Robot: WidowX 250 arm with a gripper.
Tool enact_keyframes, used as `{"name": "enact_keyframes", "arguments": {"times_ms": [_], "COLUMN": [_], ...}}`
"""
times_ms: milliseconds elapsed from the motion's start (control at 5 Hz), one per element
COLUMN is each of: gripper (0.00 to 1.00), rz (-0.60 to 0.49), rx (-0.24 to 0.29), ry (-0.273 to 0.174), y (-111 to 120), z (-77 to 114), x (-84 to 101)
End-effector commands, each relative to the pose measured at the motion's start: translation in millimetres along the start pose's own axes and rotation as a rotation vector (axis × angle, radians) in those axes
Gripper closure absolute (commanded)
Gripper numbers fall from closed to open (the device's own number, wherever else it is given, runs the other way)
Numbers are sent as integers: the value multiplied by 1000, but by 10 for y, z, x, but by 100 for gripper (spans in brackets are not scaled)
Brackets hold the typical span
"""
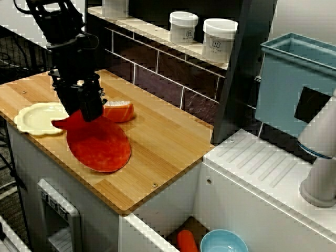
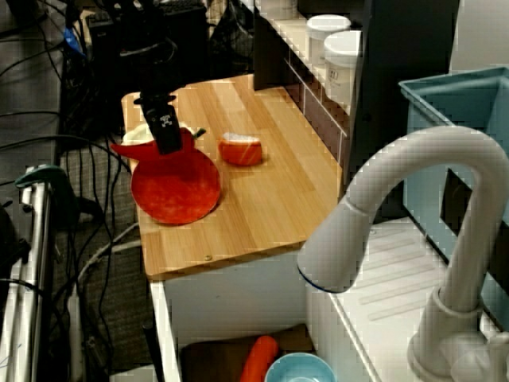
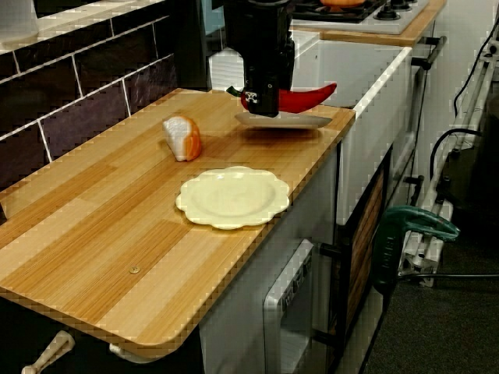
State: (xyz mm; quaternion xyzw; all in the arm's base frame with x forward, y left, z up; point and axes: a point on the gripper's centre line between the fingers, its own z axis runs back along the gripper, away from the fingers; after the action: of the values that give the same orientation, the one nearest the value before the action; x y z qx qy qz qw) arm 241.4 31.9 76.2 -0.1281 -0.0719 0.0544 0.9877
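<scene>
Working from the front-corner view, I began at the left. A pale yellow scalloped plate lay on the wooden desk, just left of the round red plate. Their rims were close, though I could not tell whether they met.

Next came the black tool, hanging over the red plate's rear left edge. It was pinched down on a red chilli pepper. The pepper's pointed end stuck out past the red plate's rim toward the yellow plate. The fingers were in plain view against the pepper, and they were partly open.

In the low view from the desk's end, the pepper hung level under the tool. It was right at the red plate's rim, with no gap to be seen between them.

Right of the red plate and a little behind it, an orange-and-white wedge sat on the desk. The view from the sink side showed it apart from the plate.

Further right and well behind the red plate, two white lidded jars stood side by side on a tiled ledge. Far right of the red plate were a light blue bin and a white tap.
</scene>
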Motion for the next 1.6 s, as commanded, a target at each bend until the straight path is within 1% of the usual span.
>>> {"name": "enact_keyframes", "arguments": {"times_ms": [0,200,400,600,800,1000,1200,1400], "gripper": [100,100,100,100,100,100,100,100], "rz": [-42,-96,-145,-165,-159,-207,-334,-363], "rx": [17,-88,-180,-232,-132,-55,42,58], "ry": [-48,21,77,155,84,86,123,120], "y": [86,116,130,141,146,130,77,67], "z": [19,-10,-20,-77,-52,-75,-154,-226], "x": [124,170,199,230,234,221,170,136]}}
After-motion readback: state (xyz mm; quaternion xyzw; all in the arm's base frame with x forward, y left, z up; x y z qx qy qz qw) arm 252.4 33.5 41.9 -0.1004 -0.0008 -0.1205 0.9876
